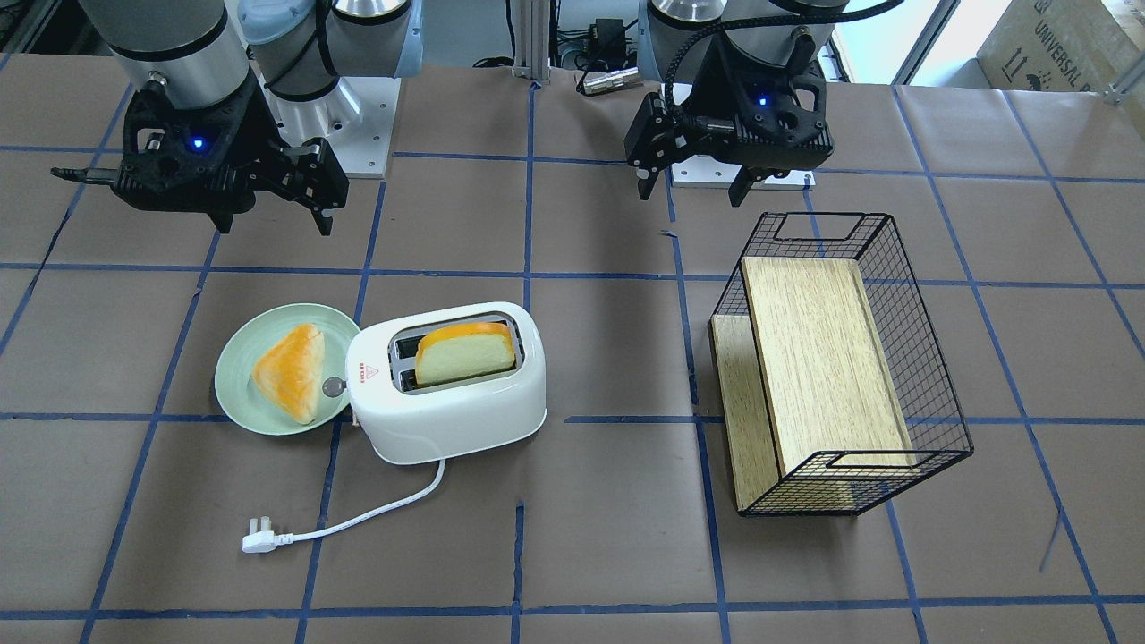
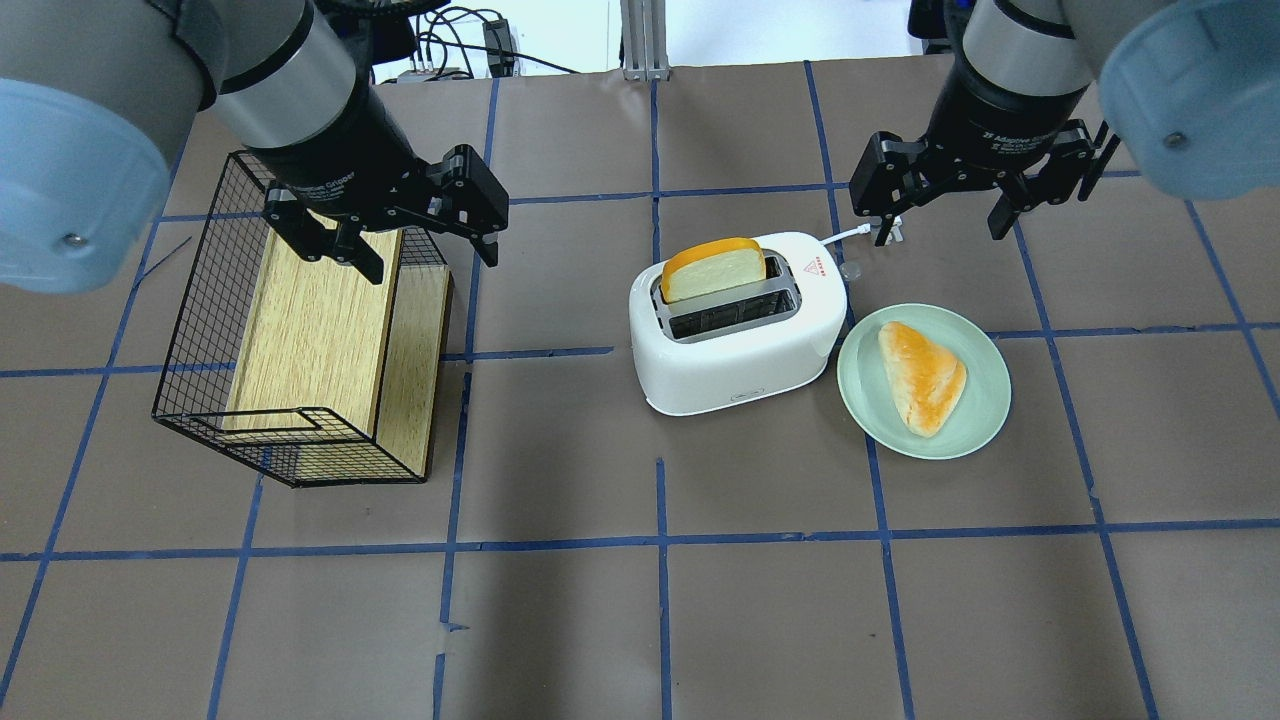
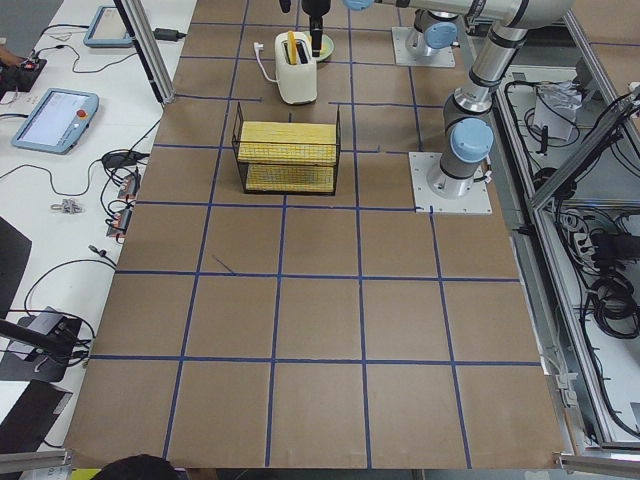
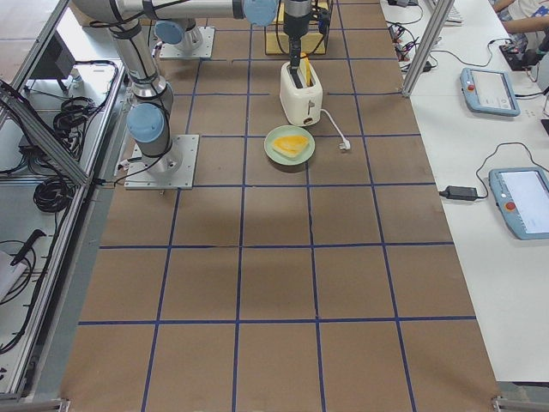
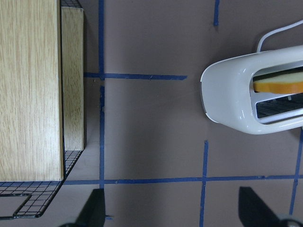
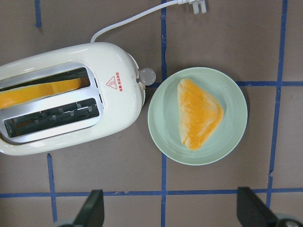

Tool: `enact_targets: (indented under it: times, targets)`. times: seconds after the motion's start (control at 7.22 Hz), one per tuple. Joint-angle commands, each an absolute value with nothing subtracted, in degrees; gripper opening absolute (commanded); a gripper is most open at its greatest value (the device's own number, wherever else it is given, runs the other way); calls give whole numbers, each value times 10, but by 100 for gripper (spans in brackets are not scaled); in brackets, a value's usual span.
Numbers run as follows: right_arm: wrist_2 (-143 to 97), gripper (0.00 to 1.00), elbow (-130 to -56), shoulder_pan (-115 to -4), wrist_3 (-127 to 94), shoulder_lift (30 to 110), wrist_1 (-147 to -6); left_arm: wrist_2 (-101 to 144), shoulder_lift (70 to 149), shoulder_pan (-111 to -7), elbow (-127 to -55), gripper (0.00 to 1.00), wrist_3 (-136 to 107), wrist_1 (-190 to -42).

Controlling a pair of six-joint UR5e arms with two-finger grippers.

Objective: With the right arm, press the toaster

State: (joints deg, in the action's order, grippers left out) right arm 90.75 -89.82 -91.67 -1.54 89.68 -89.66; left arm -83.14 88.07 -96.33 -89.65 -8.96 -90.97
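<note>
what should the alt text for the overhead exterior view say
A white toaster with one bread slice standing in a slot sits mid-table, beside a green plate holding a triangular bun. The open right gripper hovers near the toaster, not touching it; the open left gripper hangs near a wire basket.

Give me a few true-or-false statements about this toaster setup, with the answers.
1. A bread slice stands in one slot of the toaster. True.
2. The toaster is plugged into a socket. False: its plug lies loose on the table.
3. The right gripper is pressing down on the toaster. False: the right gripper hangs open, apart from it.
4. The green plate beside the toaster holds a triangular bun. True.
</note>
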Motion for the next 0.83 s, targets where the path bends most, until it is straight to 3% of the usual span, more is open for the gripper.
enact_targets:
  times: [0.0,0.69]
  targets:
    - [905,100,-905,-918,-14,897,-901,-831,881,-963,-896,100,-90,-910]
    - [906,100,-911,-918,-14,898,-903,-831,881,-963,-896,100,-90,-910]
